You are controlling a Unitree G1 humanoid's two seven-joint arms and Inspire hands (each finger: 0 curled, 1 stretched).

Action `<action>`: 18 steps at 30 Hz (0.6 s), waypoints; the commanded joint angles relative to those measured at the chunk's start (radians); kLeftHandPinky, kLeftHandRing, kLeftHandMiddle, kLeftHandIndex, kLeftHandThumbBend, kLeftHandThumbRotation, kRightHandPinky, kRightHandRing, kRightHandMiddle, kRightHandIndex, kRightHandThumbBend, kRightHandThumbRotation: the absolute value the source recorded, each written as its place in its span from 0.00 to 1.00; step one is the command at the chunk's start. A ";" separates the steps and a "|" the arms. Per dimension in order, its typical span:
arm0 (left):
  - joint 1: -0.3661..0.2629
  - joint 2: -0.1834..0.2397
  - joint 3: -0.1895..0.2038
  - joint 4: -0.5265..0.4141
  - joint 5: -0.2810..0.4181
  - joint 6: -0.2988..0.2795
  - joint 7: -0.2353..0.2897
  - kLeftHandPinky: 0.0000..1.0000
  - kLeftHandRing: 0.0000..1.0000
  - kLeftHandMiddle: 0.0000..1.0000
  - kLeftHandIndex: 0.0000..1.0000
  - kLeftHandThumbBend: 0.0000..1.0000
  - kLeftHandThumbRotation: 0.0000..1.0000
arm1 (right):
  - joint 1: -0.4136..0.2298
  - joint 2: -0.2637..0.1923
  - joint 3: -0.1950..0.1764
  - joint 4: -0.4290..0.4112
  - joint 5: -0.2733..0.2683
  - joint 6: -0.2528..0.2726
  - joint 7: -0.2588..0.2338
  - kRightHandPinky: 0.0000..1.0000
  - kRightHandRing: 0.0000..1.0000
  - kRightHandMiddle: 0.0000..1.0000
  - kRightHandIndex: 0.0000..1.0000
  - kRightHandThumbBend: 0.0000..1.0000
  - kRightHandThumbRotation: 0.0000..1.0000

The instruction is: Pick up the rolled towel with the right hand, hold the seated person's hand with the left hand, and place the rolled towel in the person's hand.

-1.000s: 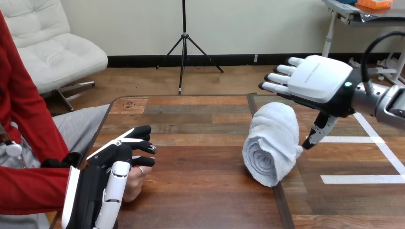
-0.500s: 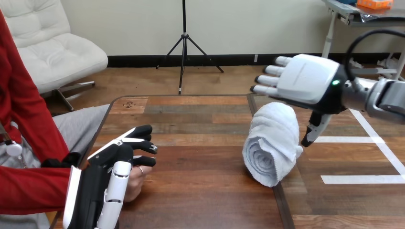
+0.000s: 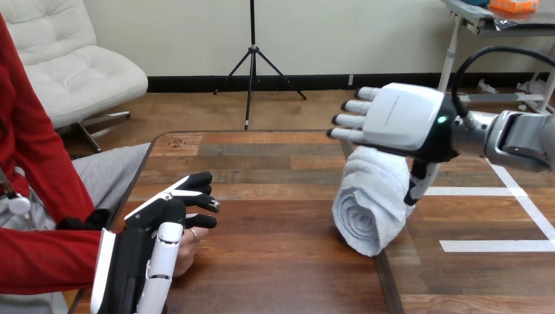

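**Towel on the table, your right hand open above it**

The rolled towel (image 3: 371, 196) lies on the wooden table (image 3: 275, 261), right of the middle. Its spiral end faces you, and the roll runs away from you along the dark seam in the table top. Nothing grasps it.

Your right hand (image 3: 402, 118) hangs over the far part of the towel, with its white back turned up. Its fingers (image 3: 350, 121) are straight and spread a little, and they point to the left, past the towel's far end. The thumb (image 3: 416, 186) points down along the towel's right side, just beside the cloth. You cannot tell from here if it touches. No part of this hand is curled round the towel.

Your left hand (image 3: 141, 255) is at the table's near left edge, well apart from the towel. It lies over the person's hand (image 3: 184, 247), which shows just under and beside it. Its fingers (image 3: 196, 186) are stretched out to the right and lie loose. You do not see them closed round the person's hand.
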 commanded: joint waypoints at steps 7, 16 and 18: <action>-0.008 -0.063 -0.001 -0.016 0.012 -0.028 0.014 0.62 0.79 0.77 0.50 0.51 0.92 | -0.053 0.041 0.022 -0.035 0.001 0.010 -0.003 0.99 1.00 1.00 1.00 1.00 0.46; -0.002 -0.064 -0.002 -0.012 0.021 -0.039 0.024 0.62 0.79 0.78 0.50 0.52 0.94 | -0.034 0.070 0.055 -0.022 -0.011 0.018 -0.016 0.94 1.00 1.00 1.00 1.00 0.47; 0.000 -0.064 -0.004 -0.013 0.018 -0.041 0.026 0.62 0.78 0.78 0.50 0.52 0.94 | -0.028 0.078 0.065 -0.016 -0.015 0.022 -0.012 0.92 1.00 1.00 1.00 1.00 0.47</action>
